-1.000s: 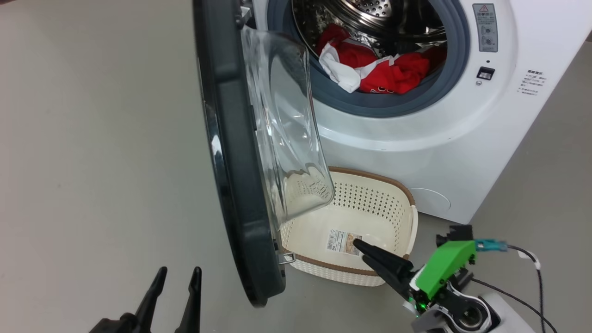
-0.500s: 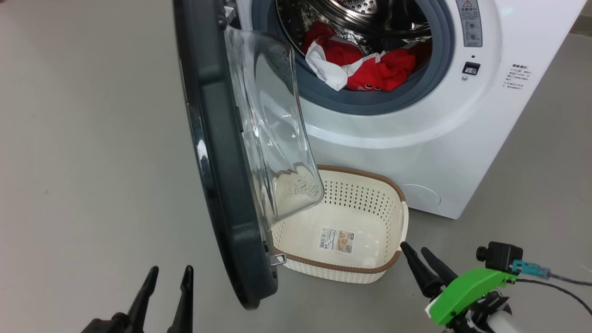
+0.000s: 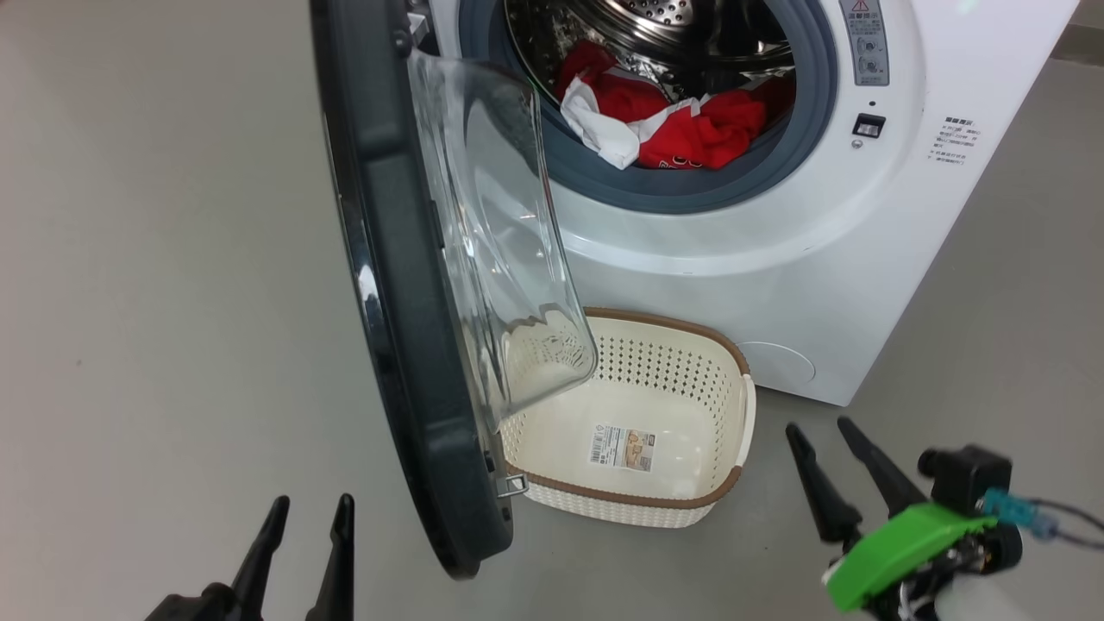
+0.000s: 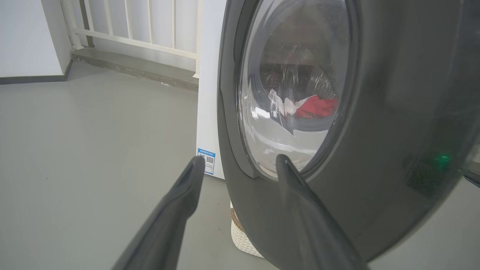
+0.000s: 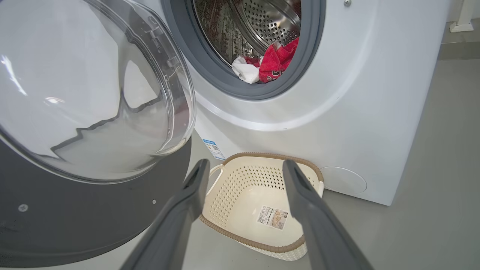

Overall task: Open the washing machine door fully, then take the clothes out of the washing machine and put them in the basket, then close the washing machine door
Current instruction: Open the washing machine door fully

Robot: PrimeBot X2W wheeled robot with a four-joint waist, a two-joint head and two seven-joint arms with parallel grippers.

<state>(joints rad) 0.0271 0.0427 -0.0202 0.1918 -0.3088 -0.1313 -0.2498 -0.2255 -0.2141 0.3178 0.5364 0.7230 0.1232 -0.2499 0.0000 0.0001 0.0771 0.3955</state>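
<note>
As door [image 3: 405, 345] hangs open, clothes [image 3: 690, 129] beyond right fingers [image 3: 818, 483]

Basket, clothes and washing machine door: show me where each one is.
the basket [image 3: 668, 371], head view, on its perforated far wall.
the clothes [image 3: 703, 134], head view, on the red fabric.
the washing machine door [image 3: 401, 328], head view, on its black rim.

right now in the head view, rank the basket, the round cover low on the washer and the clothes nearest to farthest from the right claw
1. basket, just left of the right claw.
2. round cover, low on the washer front.
3. clothes, up in the drum.
</note>
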